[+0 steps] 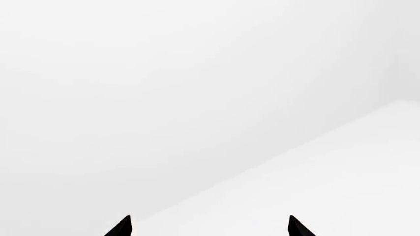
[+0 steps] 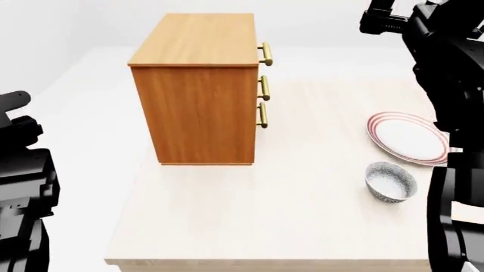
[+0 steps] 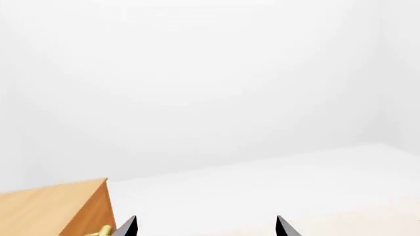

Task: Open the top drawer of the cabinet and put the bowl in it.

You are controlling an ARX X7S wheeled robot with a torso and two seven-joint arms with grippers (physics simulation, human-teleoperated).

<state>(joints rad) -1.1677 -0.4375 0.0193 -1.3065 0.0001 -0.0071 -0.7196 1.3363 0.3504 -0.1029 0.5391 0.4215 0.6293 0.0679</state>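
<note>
The orange-brown cabinet [image 2: 200, 85] stands on the table's far left part, its three drawers shut. Their brass handles face right; the top drawer's handle [image 2: 266, 54] is uppermost. The grey-blue speckled bowl [image 2: 390, 181] sits upright on the table near the right front. My left gripper [image 1: 210, 227] is open, its tips wide apart over white background; in the head view only the arm [image 2: 22, 170] shows at far left. My right gripper [image 3: 206, 227] is open and empty, held high at the right, with the cabinet's top corner [image 3: 59, 206] and a handle end [image 3: 102, 230] beside its one tip.
A flat white plate with red rings [image 2: 408, 137] lies just behind the bowl. The pale wooden table [image 2: 250, 215] ends at a front edge near the head view's bottom. My right arm [image 2: 446, 62] hangs over the table's right side. White floor and walls surround.
</note>
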